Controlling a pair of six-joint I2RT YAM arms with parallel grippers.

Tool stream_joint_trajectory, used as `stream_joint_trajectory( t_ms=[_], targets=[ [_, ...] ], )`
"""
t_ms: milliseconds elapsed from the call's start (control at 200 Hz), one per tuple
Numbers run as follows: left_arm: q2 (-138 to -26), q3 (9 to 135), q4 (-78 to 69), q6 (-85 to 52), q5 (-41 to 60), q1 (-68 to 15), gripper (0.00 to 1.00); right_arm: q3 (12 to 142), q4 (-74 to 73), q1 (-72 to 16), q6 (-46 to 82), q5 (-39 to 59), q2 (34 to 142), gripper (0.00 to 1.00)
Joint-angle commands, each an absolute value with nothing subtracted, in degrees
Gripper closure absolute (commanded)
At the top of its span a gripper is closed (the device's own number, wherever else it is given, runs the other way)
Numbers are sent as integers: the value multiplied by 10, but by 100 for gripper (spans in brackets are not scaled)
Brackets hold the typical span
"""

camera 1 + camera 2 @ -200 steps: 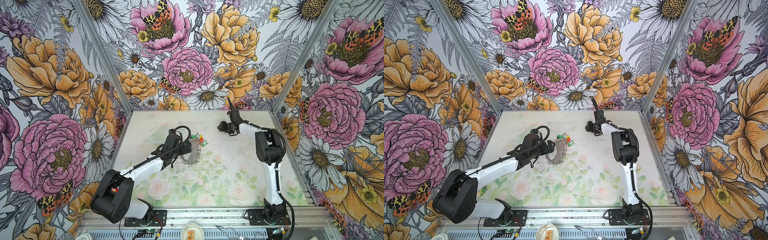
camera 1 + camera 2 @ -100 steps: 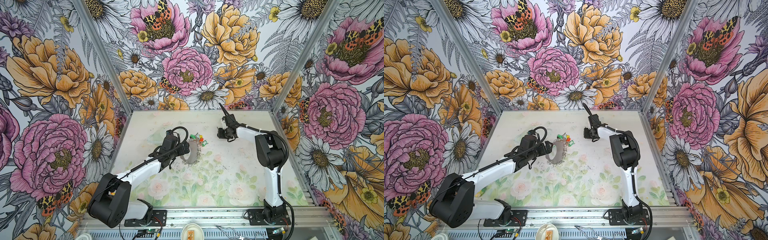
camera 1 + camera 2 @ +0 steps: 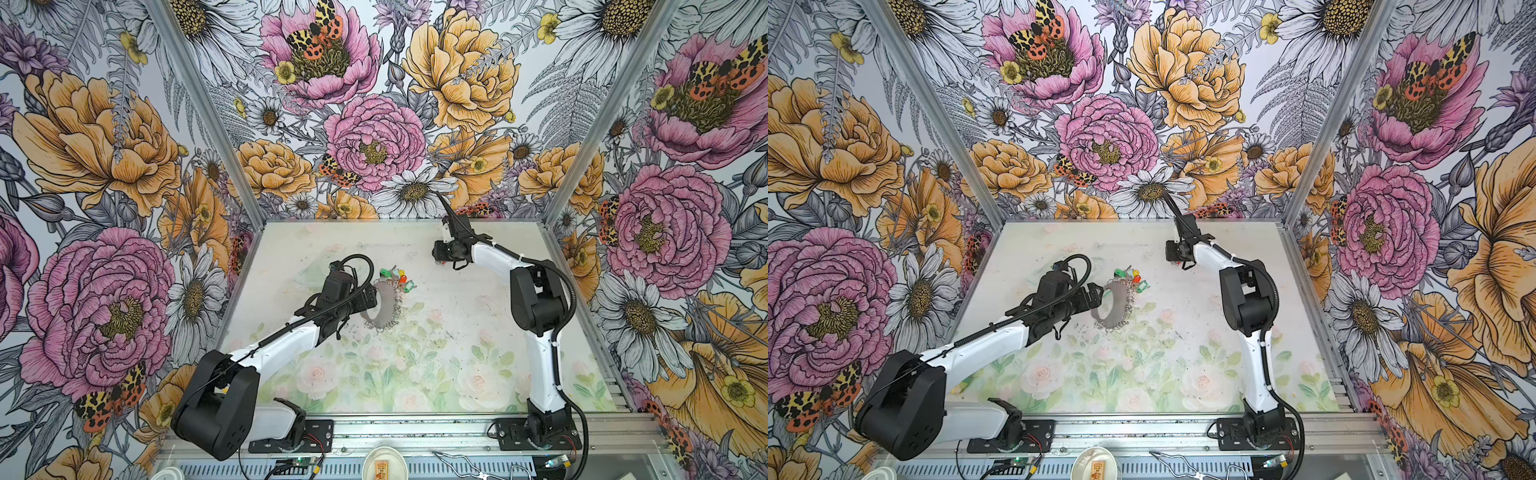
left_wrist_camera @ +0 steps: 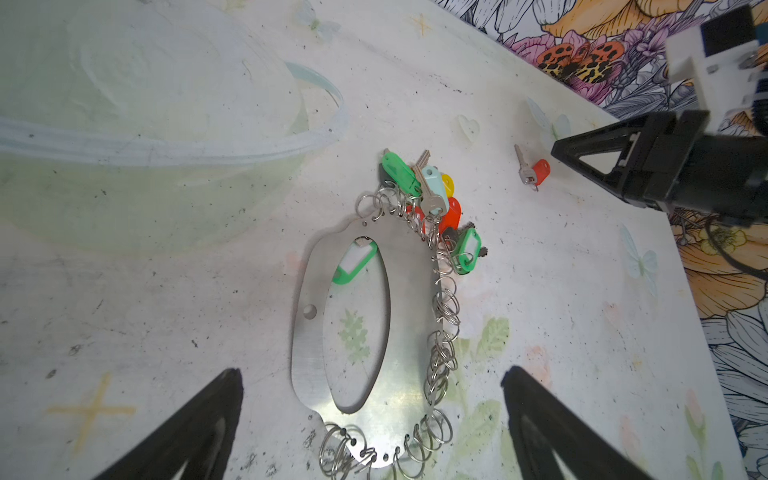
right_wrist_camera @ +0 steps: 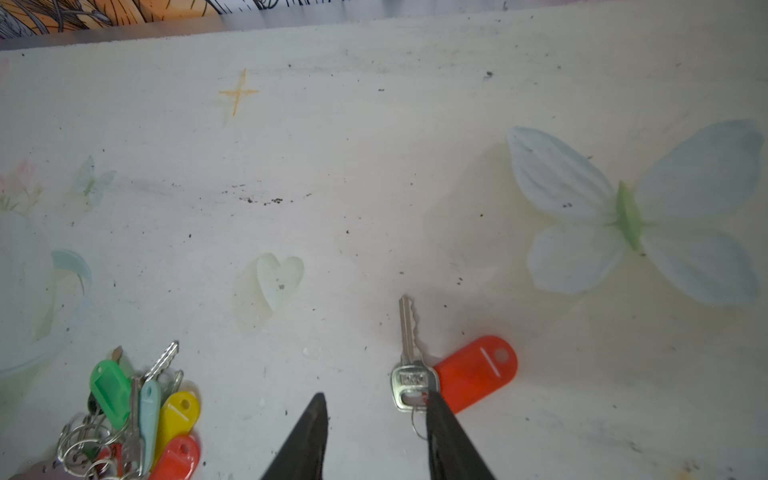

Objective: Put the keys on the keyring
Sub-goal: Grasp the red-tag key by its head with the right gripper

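The keyring (image 4: pixel 411 291), a flat grey metal ring fringed with small split rings, lies on the table in both top views (image 3: pixel 384 307) (image 3: pixel 1115 307). A bunch of keys (image 4: pixel 432 195) with green, yellow, red and pale blue tags hangs at its far end (image 3: pixel 397 276) (image 5: pixel 141 411). My left gripper (image 4: pixel 372 374) is open wide, its fingers on either side of the ring's near end without touching it (image 3: pixel 368 299). One loose key (image 5: pixel 409 374) with a red tag (image 5: pixel 478 374) lies apart from the bunch. My right gripper (image 5: pixel 374 397) is open above it. One fingertip covers the edge of the key's head, and the gap between the fingers is empty.
A cup printed on the table top shows just beyond the keyring on the left (image 3: pixel 313 270). The back wall (image 3: pixel 374 208) rises close behind the right gripper (image 3: pixel 439 255). A small white dish (image 3: pixel 384 463) sits outside the front rail.
My right gripper has shifted a little to the left and higher, over the loose key, and its jaws have changed their gap slightly. The left arm has hardly moved.
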State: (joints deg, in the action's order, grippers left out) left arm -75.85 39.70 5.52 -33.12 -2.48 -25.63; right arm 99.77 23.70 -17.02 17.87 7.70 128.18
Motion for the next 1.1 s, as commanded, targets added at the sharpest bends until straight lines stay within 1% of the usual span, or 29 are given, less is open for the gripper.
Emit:
stream_joint_trajectory(
  t_ms=[0, 706, 1096],
  targets=[
    [-755, 391, 44, -334, -18, -249, 1, 1015, 255, -169, 168, 77, 1308, 60],
    [-756, 392, 47, -334, -17, -248, 1, 984, 265, -173, 172, 97, 1325, 64],
    [-753, 390, 50, -332, -23, -248, 1, 924, 266, -199, 168, 98, 1294, 65]
  ],
)
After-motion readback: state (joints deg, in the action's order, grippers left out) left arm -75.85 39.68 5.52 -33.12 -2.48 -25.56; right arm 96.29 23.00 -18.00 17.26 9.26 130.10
